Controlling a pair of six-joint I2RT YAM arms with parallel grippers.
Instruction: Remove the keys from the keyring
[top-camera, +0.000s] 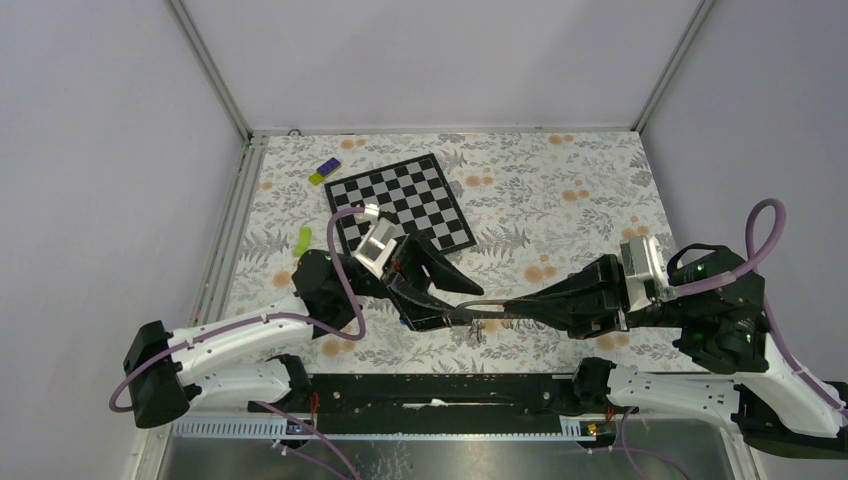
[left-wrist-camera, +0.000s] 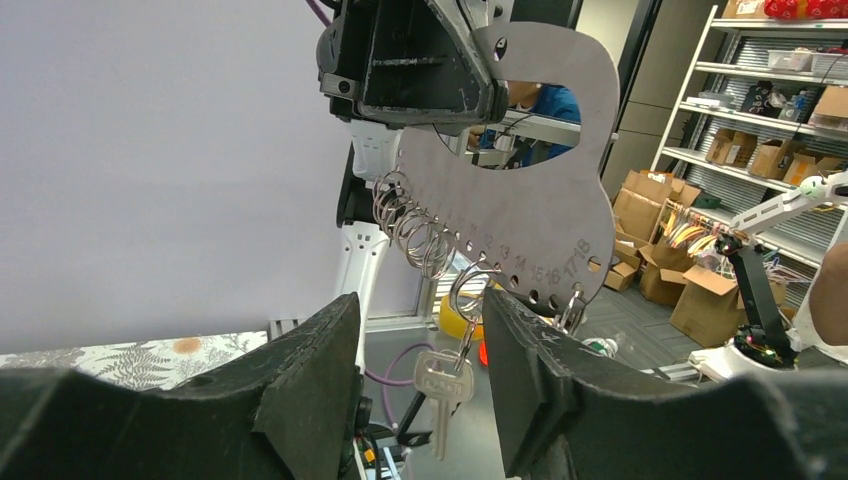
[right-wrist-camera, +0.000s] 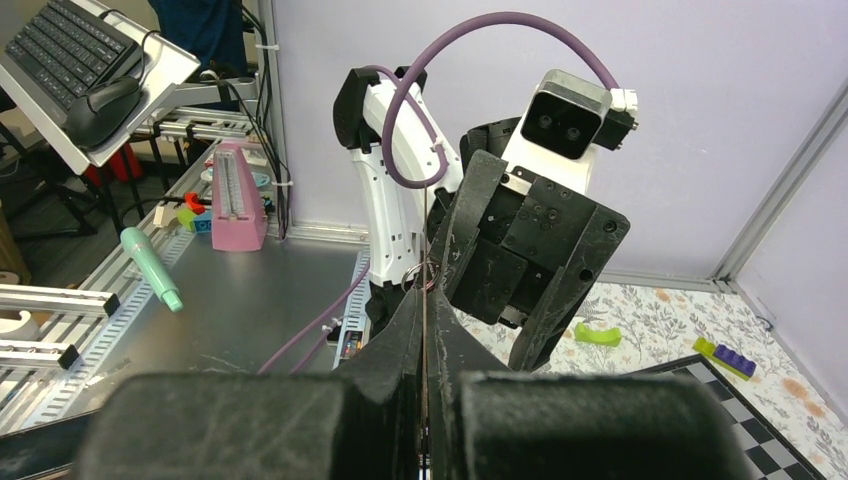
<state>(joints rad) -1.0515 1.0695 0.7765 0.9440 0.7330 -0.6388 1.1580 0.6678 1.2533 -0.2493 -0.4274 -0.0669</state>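
Black left gripper (left-wrist-camera: 420, 305) is hanging half spread at the bottom of the left wrist view, its fingers flanking the key (left-wrist-camera: 445, 385) dangling from the keyring (left-wrist-camera: 468, 290) at centre. Right gripper (right-wrist-camera: 424, 320) is pinching the grey plate (left-wrist-camera: 540, 200) that is carrying that ring. By my judgement nothing is off yet, and the key is waiting to be unthreaded.

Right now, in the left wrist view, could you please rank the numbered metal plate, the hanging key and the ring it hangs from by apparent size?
1. metal plate, by far the largest.
2. key.
3. ring, a little smaller than the key.
All three hang together, so nearness hardly skews this.
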